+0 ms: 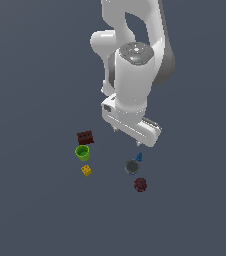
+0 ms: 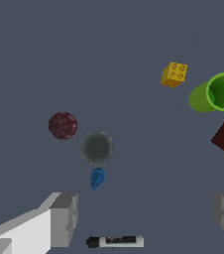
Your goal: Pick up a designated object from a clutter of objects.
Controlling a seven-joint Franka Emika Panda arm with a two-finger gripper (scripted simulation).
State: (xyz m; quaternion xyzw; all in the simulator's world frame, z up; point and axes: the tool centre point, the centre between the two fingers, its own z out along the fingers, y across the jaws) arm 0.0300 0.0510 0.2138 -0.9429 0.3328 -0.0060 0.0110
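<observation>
Flat slate-grey ground runs everywhere, bare but for a scatter of small things. From the exterior view, the white arm hangs over them with its gripper (image 1: 131, 137) well above the blue item (image 1: 139, 157), which lies just beside the grey round piece (image 1: 132, 166); a dark red ball (image 1: 140, 185) lies a little past that. Well apart, toward the exterior view's left, sit the brown studded brick (image 1: 85, 137), green cup (image 1: 82, 152) and yellow brick (image 1: 86, 170).

Through the wrist view, the fingers (image 2: 63, 219) stand wide apart, clamped on nothing. The blue item (image 2: 97, 177) lies between them but nearer one finger, with the black-and-white pen (image 2: 115, 241) close by. It looks light, rigid and smooth, perhaps slippery. I'd take it across the wider round end, since the tapered stem could squirt out. No writing is legible on anything, the pen included.
</observation>
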